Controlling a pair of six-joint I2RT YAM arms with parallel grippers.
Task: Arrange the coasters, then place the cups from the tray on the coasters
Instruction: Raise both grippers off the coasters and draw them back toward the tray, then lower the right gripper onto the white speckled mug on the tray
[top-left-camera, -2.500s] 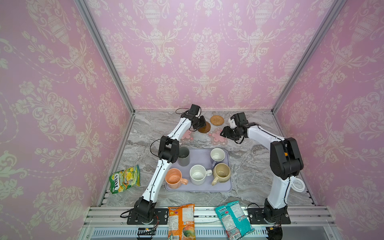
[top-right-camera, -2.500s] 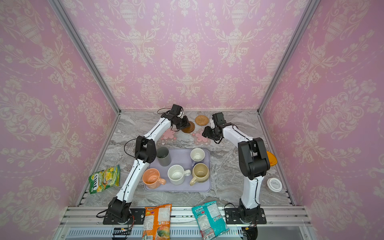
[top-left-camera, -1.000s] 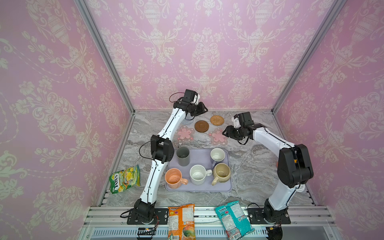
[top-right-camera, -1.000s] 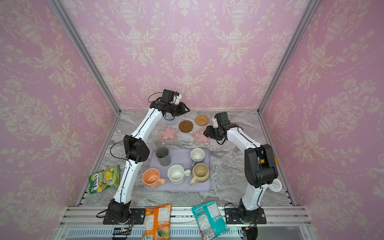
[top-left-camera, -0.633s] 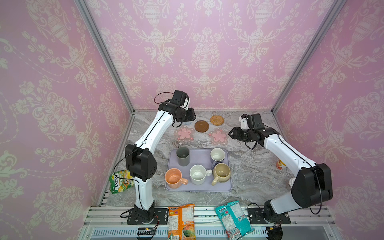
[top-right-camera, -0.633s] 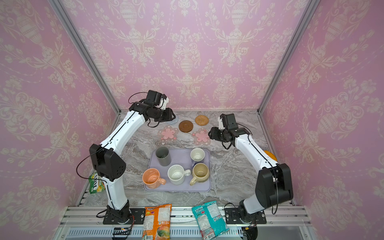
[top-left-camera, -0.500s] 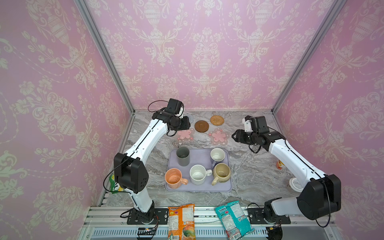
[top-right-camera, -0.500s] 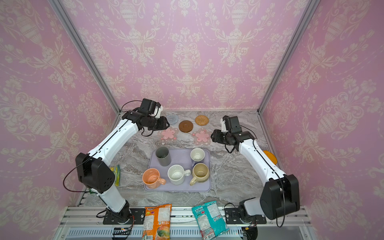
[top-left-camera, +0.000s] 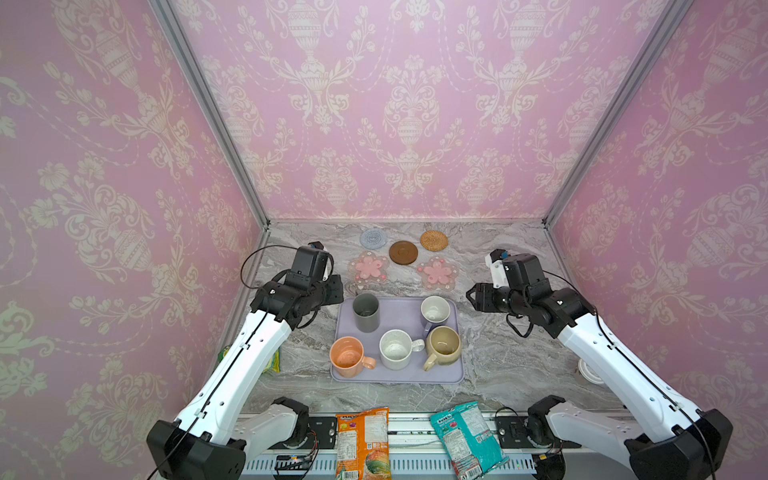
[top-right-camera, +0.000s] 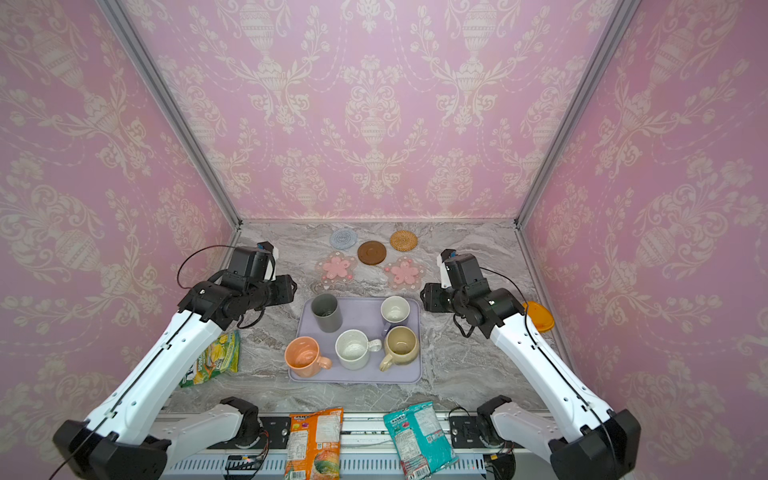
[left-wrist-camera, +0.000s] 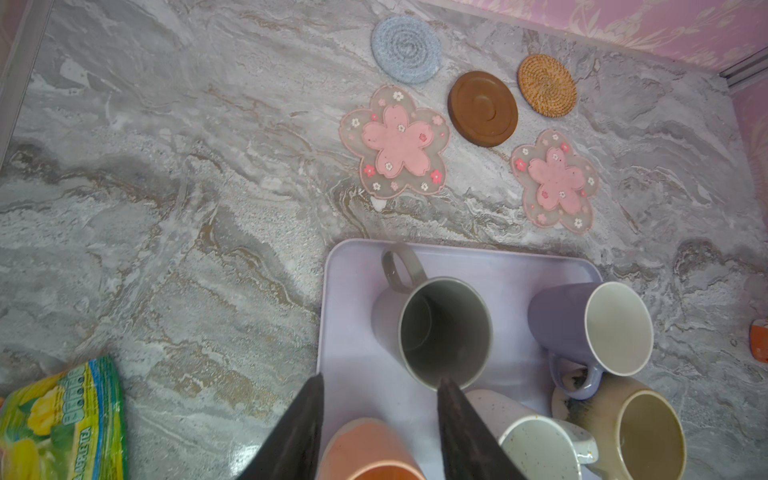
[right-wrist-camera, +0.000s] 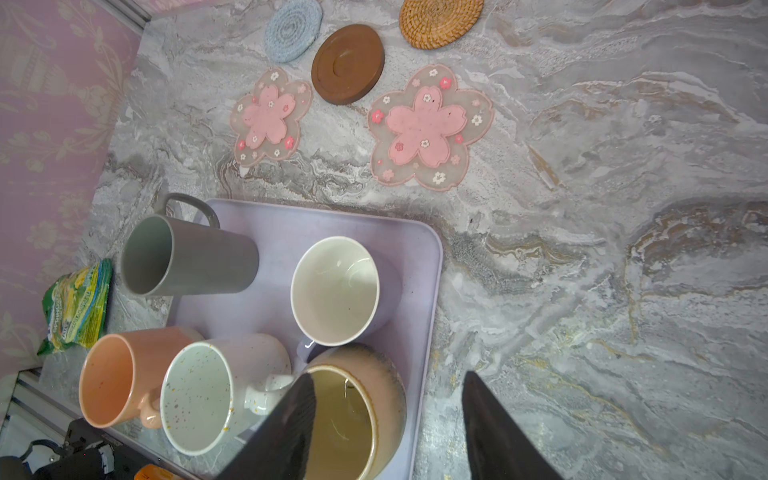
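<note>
A green and yellow snack bag (top-right-camera: 214, 359) lies by the left wall, back toward the base from the left gripper (top-left-camera: 337, 286). That gripper hangs just outside the tray's far left corner and points right. Its fingers (left-wrist-camera: 299, 424) stand partly apart with nothing between them.

The tray (top-left-camera: 399, 309) lies on the table to its right, with all five cups standing on it. Nearest the left gripper's tips is the grey cup (top-left-camera: 365, 311), upright, with its handle on the far side. The orange cup (top-left-camera: 347, 357) stands nearer the base, and the speckled white cup (top-left-camera: 395, 355) is just right of that.

Beyond both grippers, toward the back wall, five coasters lie flat and bare, close together. The left flower coaster (top-left-camera: 368, 268) is closest to the left gripper, with the grey-blue coaster (top-left-camera: 373, 238) behind it. The brown coaster (top-left-camera: 403, 252) is in the middle and the tan coaster (top-left-camera: 434, 240) is further right at the back. The right flower coaster (top-left-camera: 437, 272) is closest to the right gripper (top-left-camera: 470, 297).

The lavender cup (top-left-camera: 434, 311) and the beige cup (top-left-camera: 444, 347) stand on the tray's right side, just left of that gripper. It hangs just off the tray's right edge and points left, with its fingers (right-wrist-camera: 286, 428) well apart and empty. An orange lid (top-right-camera: 538, 316) lies behind it by the right wall.
</note>
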